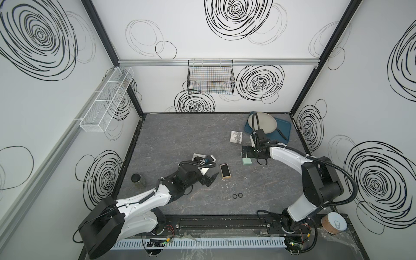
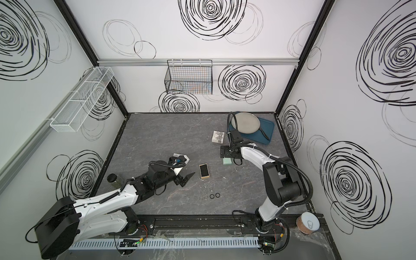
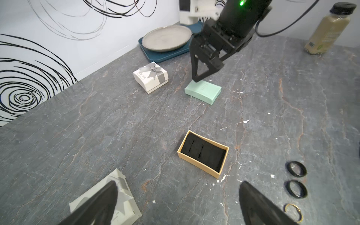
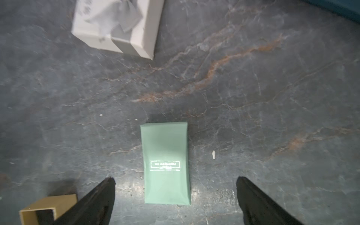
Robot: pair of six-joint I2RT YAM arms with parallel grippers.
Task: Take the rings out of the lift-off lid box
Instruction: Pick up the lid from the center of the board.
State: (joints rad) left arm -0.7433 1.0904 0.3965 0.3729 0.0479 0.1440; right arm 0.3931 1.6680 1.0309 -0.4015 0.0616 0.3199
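Lying in a short row on the table [image 1: 180, 139], the rings [image 1: 233, 196] are out of the box [image 1: 225, 171]: two black ones beside paler ones, near the table's front edge. The box stands open, and its black foam insert [image 3: 202, 153] shows only bare slots. No ring is seen in it, so the task appears complete or nearly so. The lid [image 1: 248, 161], mint green, rests flat on the table, apart from the box, presumably set aside there to leave the insert free for picking.

Left gripper [image 1: 212, 179]: jaws spread wide, holding nothing, low over the table just beside the box. The rings lie near it, closer to the front edge, clear of both jaws.

Right gripper [image 1: 244, 153]: jaws likewise spread and empty, poised over the lid [image 4: 165, 163], which lies between them in the right wrist view. Whether a jaw touches the lid cannot be told. The rings lie well apart from this gripper, beyond the box.
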